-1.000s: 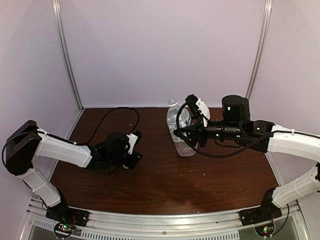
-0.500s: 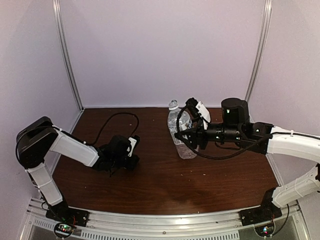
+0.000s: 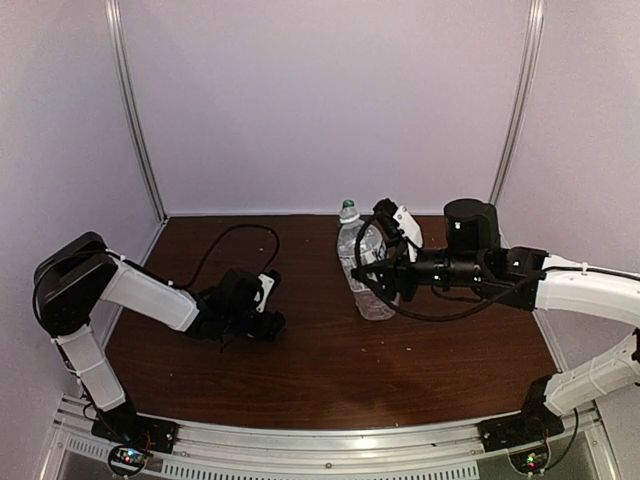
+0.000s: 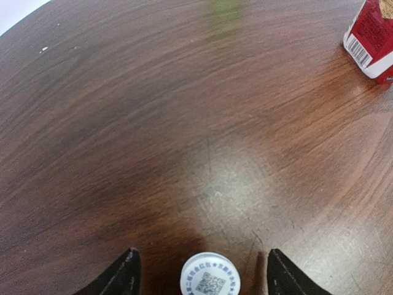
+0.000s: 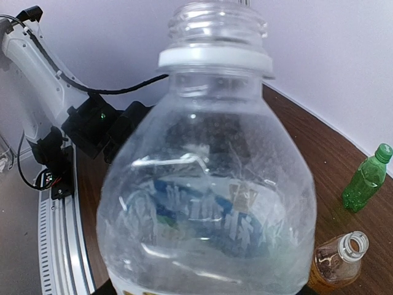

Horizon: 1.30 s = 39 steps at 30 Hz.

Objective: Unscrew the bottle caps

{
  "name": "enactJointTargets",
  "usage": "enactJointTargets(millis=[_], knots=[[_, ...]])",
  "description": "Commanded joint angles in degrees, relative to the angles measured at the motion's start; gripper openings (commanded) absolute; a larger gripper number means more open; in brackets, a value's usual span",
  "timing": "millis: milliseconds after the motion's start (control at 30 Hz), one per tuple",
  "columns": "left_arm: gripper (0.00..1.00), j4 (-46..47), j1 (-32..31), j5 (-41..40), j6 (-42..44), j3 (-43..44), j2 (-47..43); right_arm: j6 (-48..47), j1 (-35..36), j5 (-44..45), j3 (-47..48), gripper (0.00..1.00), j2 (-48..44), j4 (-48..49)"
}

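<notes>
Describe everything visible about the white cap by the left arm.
The small round white plastic cap lies flat on the dark brown wooden table. Blue lettering rings a printed square code on its upward face. It sits between the fingers of the open left tool, touching neither; its lower edge is cropped.

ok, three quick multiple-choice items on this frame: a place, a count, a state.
1. The right hand is: A open; B shut on the clear bottle; C shut on a cap.
2. The white cap lies: A on the table between the left hand's open fingers; B on the clear bottle's neck; C in the right hand.
3. Capped bottles in the right wrist view: A none; B one; C three.
Key: 1B, the top view shows it gripping the body; 2A, the left wrist view shows it there; 3B, only the green bottle is capped.
</notes>
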Motion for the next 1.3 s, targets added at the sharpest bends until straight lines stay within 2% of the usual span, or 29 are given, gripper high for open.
enactJointTargets(millis=[0,200,300,500,667,867,1067,1267], knots=[[0.76,-0.53,0.36,0.30,0.14,0.60,-4.08,0.63,-0.27,1.80,-1.71,0.56,-2.41,1.30],[0.83,-4.23,0.36,4.83,1.24,1.13,-14.20,-0.25,-0.39,-0.11,-4.38,0.57,-4.26,1.36],[0.89,-5.11,0.36,10.08,2.16,1.51,-20.30,-0.98,-0.36,-2.07,-5.35,0.57,-4.75,1.33],[0.94,-6.11,0.36,28.65,2.22,5.73,-28.86,-2.68,-0.39,-7.17,-7.14,0.60,-4.40,3.16],[0.93,-9.54,0.04,40.80,2.10,12.68,-28.95,-3.08,-0.37,-12.46,-7.27,0.60,-3.07,4.80],[0.93,-7.45,-1.01,49.41,1.61,17.29,-27.47,-3.62,-0.41,-18.68,-6.18,0.60,-0.71,5.08],[0.91,-8.77,-3.45,51.47,1.87,22.83,-22.81,-3.54,-0.36,-21.36,-4.65,0.60,1.37,5.17],[0.83,-10.11,-4.90,52.18,2.46,26.38,-18.88,-3.54,-0.34,-22.50,-3.68,0.60,2.25,5.17]])
